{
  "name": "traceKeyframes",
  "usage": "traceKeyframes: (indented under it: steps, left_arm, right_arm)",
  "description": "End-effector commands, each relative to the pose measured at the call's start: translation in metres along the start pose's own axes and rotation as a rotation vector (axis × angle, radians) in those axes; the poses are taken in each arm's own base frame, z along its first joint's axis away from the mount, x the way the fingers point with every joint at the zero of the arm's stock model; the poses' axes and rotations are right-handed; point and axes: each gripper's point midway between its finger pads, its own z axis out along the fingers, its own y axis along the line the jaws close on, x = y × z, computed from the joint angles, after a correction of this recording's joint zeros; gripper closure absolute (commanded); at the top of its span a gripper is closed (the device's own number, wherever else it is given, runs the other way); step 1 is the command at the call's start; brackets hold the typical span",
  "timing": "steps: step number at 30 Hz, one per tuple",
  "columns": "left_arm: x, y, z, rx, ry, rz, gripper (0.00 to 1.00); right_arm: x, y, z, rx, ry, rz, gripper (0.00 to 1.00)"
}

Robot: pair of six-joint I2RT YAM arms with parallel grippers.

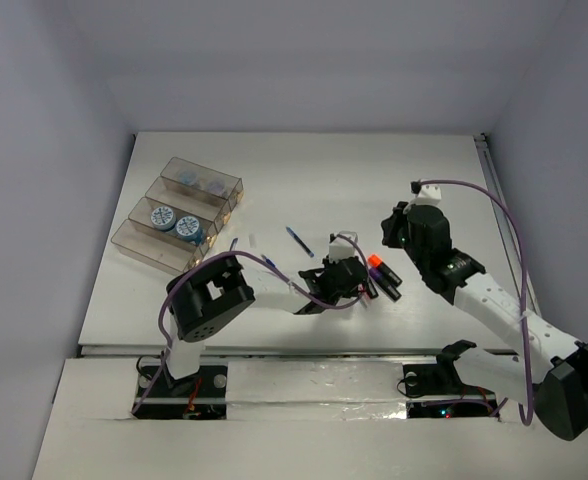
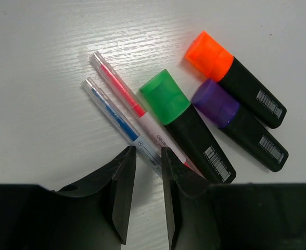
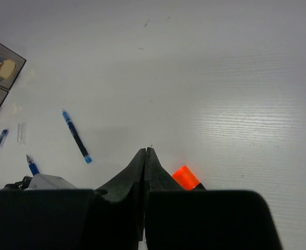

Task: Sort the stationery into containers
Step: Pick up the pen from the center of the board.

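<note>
In the left wrist view a slim blue pen and a pink pen lie side by side beside three black markers with green, purple and orange caps. My left gripper is open a little, its tips on either side of the blue pen's near end, not closed on it. My right gripper is shut and empty, hovering just behind the orange cap. The containers stand at the far left, with patterned rolls in two compartments.
Another blue pen lies loose on the table behind the left gripper, a further blue one near the left arm's elbow. A tiny white piece sits between them. Grey walls surround the table.
</note>
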Motion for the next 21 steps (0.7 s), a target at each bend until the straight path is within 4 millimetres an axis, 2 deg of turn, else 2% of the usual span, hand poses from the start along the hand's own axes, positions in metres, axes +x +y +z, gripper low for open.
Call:
traceKeyframes:
  steps: [1,9,11,14,15,19,21]
  left_arm:
    - [-0.002,0.004,0.002,-0.042,-0.009,-0.001,0.76]
    - [0.003,0.023,0.002,-0.123,-0.002,0.028,0.83]
    - [0.006,0.032,0.001,-0.157,0.006,0.048,0.88]
    - [0.011,0.045,-0.003,-0.194,0.017,0.069,0.89]
    - [0.011,0.048,-0.006,-0.201,0.014,0.077,0.88]
    - [0.010,0.054,-0.008,-0.220,0.017,0.100,0.71]
    - [0.009,0.052,-0.007,-0.217,0.014,0.101,0.70]
  right_arm:
    - [-0.014,0.005,-0.004,-0.032,-0.053,0.020,1.00]
    - [-0.013,0.005,-0.005,-0.035,-0.055,0.022,1.00]
    - [-0.015,0.005,-0.006,-0.037,-0.060,0.024,1.00]
    - [-0.015,0.005,-0.007,-0.039,-0.059,0.024,1.00]
    - [-0.015,0.005,-0.007,-0.041,-0.060,0.026,1.00]
    - [-0.015,0.007,-0.006,-0.049,-0.063,0.029,1.00]
    - [-0.014,0.007,-0.006,-0.050,-0.061,0.029,1.00]
